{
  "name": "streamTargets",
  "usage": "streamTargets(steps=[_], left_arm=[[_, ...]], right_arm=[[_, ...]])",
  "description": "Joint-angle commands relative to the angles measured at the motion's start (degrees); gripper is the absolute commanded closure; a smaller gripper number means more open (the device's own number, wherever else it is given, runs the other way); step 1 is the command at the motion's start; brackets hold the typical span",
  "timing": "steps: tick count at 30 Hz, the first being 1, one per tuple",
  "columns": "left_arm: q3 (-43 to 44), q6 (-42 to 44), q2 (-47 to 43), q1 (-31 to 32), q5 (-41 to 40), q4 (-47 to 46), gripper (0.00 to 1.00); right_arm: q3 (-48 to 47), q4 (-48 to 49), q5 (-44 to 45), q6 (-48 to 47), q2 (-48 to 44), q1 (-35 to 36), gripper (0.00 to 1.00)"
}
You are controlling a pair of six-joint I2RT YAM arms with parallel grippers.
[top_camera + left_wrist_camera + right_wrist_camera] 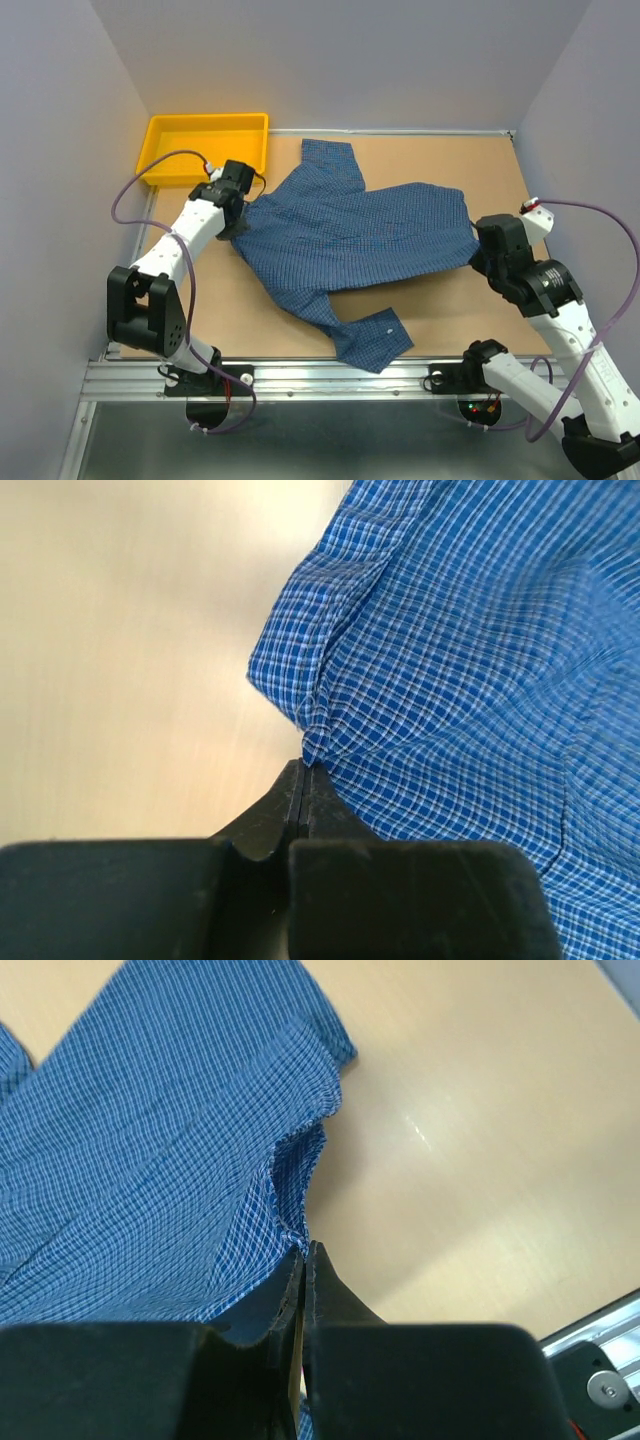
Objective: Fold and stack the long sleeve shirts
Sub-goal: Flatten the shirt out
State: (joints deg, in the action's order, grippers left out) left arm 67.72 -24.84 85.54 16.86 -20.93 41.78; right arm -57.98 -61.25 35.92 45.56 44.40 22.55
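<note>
- Lying spread across the middle of the table, the shirt is stretching from one arm to the other, its checked cloth rumpled and creased rather than flat.
- The left gripper is clamping the shirt's left-hand edge, close to the table's left side.
- In the left wrist view its fingers are pressing tight together, and a small peak of blue cloth is sticking up from between their tips, with bare table showing to the left of it.
- The right gripper is clamping the opposite edge of the shirt, over the right part of the table.
- In the right wrist view its fingers are likewise meeting with no gap, and a gathered fold of the shirt's edge is running into them.
- The far sleeve is reaching toward the back of the table, its end lying flat near the bin.
- The near sleeve is trailing toward the front edge, its cuff reaching over the rail.
- The bin, yellow, is sitting at the far left corner, apart from the shirt and just beyond the left gripper.
</note>
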Motion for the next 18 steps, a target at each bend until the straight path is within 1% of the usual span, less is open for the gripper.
streamTargets(steps=[1,3,4,5,6,7,8,9,10,13,14,16,17,18], left_arm=[[14.25,3.39,3.13,-1.39,0.01,2.42,0.98],[17.52,3.31,4.02,-1.39,0.62,3.75,0.97],[16.57,3.13,3.68,-1.39,0.80,3.31,0.97],[14.91,2.78,3.15,-1.39,0.80,2.79,0.96],[9.93,2.17,2.27,-1.74,1.76,1.13,0.94],[7.10,1.90,1.92,-1.92,2.90,-0.11,0.90],[1.59,1.73,1.65,-2.27,4.04,-3.51,0.88],[-0.81,1.38,1.39,-2.88,4.84,-5.46,0.86],[-2.67,0.68,1.30,-2.97,6.41,-7.48,0.80],[-5.15,0.32,2.87,-3.15,8.00,-13.82,0.74],[-4.80,0.49,3.58,-3.15,8.44,-14.87,0.67],[-1.47,0.93,6.30,-3.15,9.32,-15.06,0.61],[0.81,1.37,6.66,-3.15,9.50,-14.71,0.55],[1.61,1.46,6.49,-3.15,9.50,-14.62,0.48]], right_arm=[[-8.11,4.03,6.44,-4.07,4.28,-0.13,0.99],[-11.44,4.30,6.62,-5.39,7.34,-0.13,1.00],[-11.72,4.39,6.27,-5.66,7.80,-0.13,0.99],[-11.37,4.39,5.92,-5.66,7.89,-0.13,0.99],[-9.46,4.39,4.87,-5.57,7.11,-0.13,0.99],[-7.96,4.30,4.51,-5.22,6.67,-0.13,0.99],[-6.55,4.39,3.55,-4.70,6.14,-0.13,0.97],[-5.32,4.39,3.02,-4.34,5.79,-0.13,0.96],[-3.13,4.65,2.49,-3.73,5.52,-0.13,0.94],[-0.57,6.14,1.08,-3.64,7.09,-0.13,0.92],[-0.04,6.41,0.38,-3.90,8.84,-0.13,0.89],[0.41,6.94,-2.43,-4.60,11.40,-0.13,0.81],[-0.03,6.94,-4.87,-5.82,14.02,-0.13,0.67],[-0.47,6.94,-6.11,-6.53,15.00,-0.13,0.59]])
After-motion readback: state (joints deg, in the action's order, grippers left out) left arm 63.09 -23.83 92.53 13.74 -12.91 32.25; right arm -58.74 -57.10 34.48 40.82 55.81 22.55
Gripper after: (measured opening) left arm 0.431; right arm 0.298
